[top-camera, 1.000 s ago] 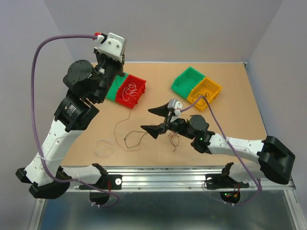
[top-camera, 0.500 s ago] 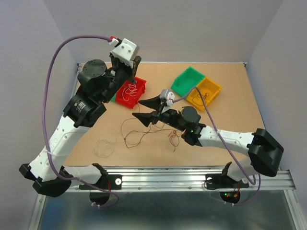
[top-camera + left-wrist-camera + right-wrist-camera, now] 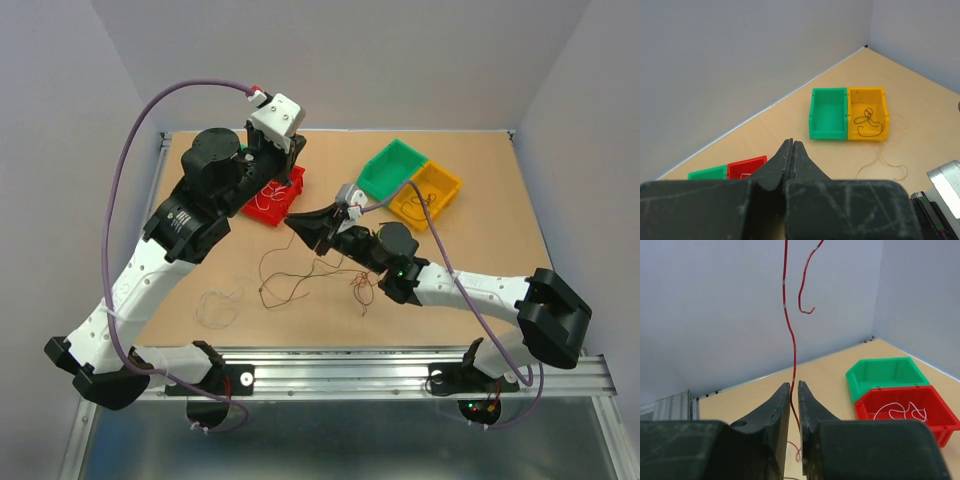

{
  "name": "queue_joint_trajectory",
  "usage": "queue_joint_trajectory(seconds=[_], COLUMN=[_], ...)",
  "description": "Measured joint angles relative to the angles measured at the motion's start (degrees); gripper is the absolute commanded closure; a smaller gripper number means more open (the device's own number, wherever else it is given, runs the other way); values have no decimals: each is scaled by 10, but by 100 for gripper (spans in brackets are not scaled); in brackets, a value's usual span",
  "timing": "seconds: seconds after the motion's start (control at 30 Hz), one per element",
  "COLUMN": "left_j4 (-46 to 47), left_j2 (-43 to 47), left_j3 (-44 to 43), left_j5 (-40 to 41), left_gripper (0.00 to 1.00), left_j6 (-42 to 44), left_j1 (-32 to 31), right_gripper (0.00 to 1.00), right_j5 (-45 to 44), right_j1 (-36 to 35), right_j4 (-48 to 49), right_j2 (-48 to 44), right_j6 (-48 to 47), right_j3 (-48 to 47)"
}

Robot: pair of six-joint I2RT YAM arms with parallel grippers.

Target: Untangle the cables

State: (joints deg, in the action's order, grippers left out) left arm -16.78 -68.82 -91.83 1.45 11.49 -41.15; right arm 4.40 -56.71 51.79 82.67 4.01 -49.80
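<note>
Right wrist view: the right jaws, almost pressed together, pinch a hair-thin red wire [image 3: 788, 325] that rises above them out of frame. The left jaws are pressed together, and it cannot be told whether they grip anything. Other thin brown curly wires [image 3: 285, 281] lie loose on the tan wooden table [image 3: 500, 230]. Advisable technique is to separate the arms slowly, watch for snags, and avoid the red plastic bin [image 3: 940, 405].
</note>
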Motion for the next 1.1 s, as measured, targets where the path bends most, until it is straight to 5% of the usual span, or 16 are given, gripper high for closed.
queue_joint_trajectory(seconds=[0.1, 0.17, 0.5, 0.73, 0.93, 1.1], left_j4=[-2, -2, 10, 19, 18, 19], left_j2=[0, 0, 1, -25, -57, -54], left_j3=[0, 0, 12, 55, 71, 71], left_j5=[-2, -3, 44, 126, 84, 2], left_gripper=[100, 100, 100, 99, 40, 30], left_j6=[0, -1, 9, 15, -2, -28], left_j1=[0, 0, 0, 22, 47, 132], right_gripper=[82, 99, 99, 99, 100, 99], right_j5=[11, 19, 14, -30, -103, -165], right_j1=[0, 0, 0, 0, 0, 0], right_j4=[0, 0, -19, -54, -128, -178], right_j2=[1, 2, -10, -156, -263, -291], right_j6=[1, 2, 9, 15, 23, 24], right_j3=[0, 0, 4, 63, 86, 86])
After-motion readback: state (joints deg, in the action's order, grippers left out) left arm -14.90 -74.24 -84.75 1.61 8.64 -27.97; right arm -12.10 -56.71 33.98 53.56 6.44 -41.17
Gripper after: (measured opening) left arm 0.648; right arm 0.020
